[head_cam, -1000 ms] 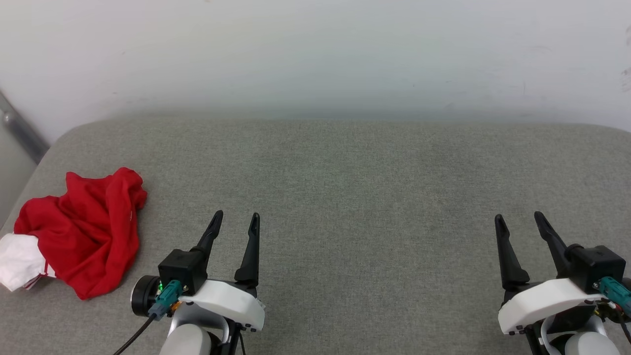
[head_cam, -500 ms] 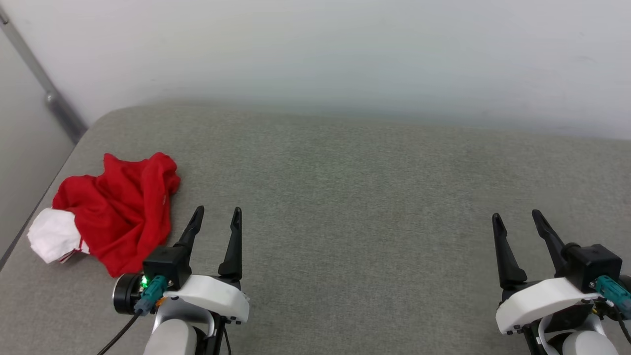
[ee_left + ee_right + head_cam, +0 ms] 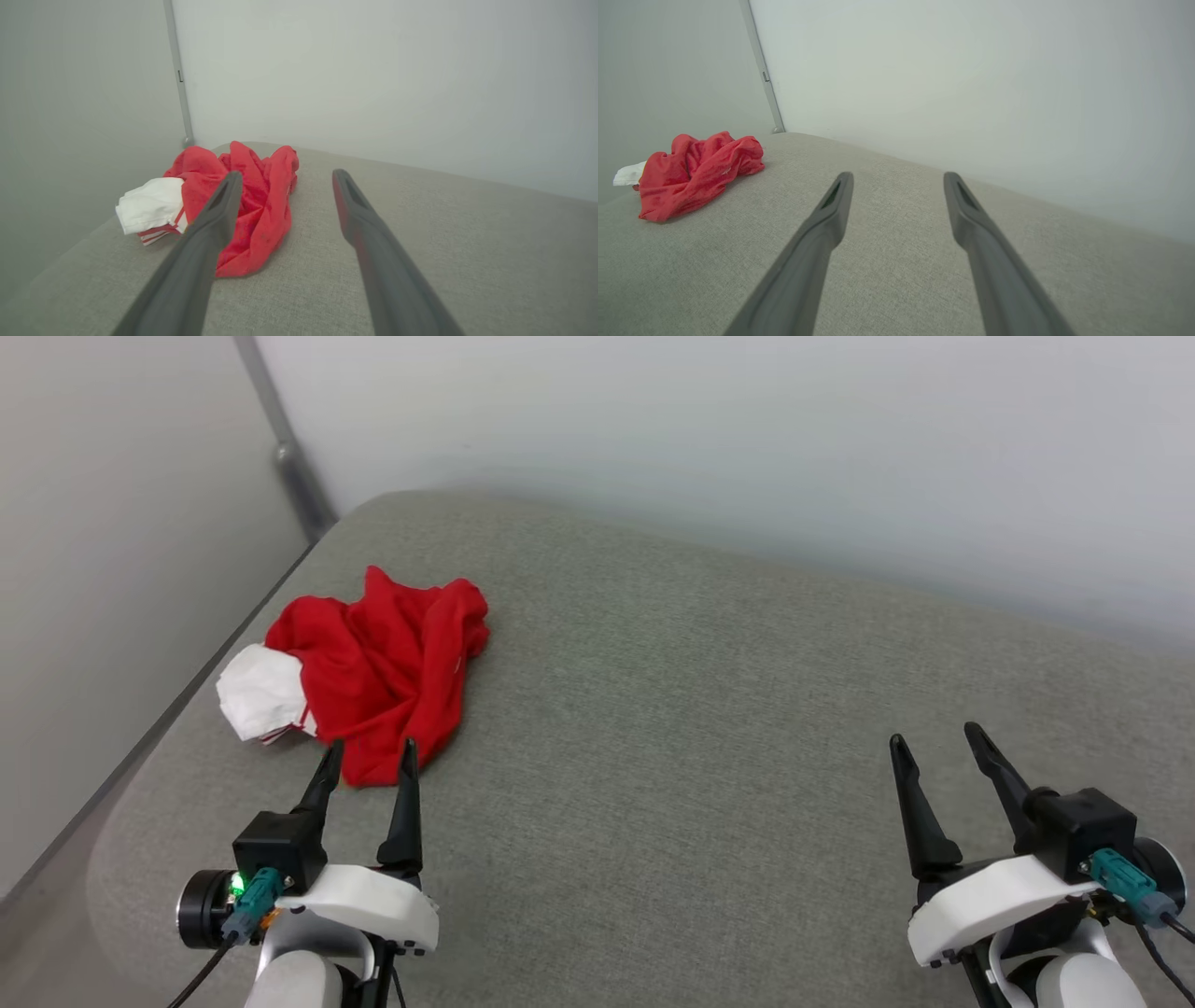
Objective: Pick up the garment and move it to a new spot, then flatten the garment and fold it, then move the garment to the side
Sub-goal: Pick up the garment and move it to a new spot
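No readable text, label, brand, number or sign in any view. Crumpled garment (image 3: 383,663): no lettering legible on its visible folds.

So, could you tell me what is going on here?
A robot seems set to pick up a crumpled red shirt near the left edge of a grey table top. Its left gripper is open, pointed at the shirt's near edge, holding nothing. The right gripper, also open, sits far right.
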### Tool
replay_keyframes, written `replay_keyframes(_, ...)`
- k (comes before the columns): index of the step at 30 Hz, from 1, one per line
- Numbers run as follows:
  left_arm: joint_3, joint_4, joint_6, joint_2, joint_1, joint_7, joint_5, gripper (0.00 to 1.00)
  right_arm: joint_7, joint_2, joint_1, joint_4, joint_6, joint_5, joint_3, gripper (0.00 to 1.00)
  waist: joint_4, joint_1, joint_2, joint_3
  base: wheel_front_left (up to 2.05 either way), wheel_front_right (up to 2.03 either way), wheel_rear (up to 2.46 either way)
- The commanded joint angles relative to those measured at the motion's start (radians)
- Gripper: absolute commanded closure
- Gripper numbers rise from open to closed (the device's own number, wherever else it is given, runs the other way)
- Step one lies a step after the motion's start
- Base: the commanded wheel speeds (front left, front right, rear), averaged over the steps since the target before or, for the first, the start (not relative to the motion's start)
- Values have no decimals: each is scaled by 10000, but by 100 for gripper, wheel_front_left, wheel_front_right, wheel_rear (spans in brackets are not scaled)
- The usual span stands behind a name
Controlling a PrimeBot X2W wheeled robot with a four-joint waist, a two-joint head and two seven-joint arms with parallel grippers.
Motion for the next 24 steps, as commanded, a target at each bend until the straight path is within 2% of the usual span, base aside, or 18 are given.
replay_keyframes(1,80,-13,-20,59,58,-27,92,0,12,11,-152,-68,-3,-6,50,0,508,0,0,69,0,0,0)
replay_keyframes(6,198,-90,-89,26,60,-27,36,0,0,11,-264,-142,-3,21,151,0,1021,0,0,131,0,0,0)
replay_keyframes(11,287,-138,-105,-11,30,-27,-22,0,53,11,-326,-186,-5,28,243,0,1166,0,0,182,0,0,0)
replay_keyframes(18,397,-36,-62,-32,-398,-27,-73,0,151,11,-468,-286,-3,23,357,0,995,0,0,398,0,0,0)
replay_keyframes(24,461,552,-143,166,-1799,-27,-117,0,322,10,-685,-513,-3,-135,407,0,582,0,0,941,0,0,0)
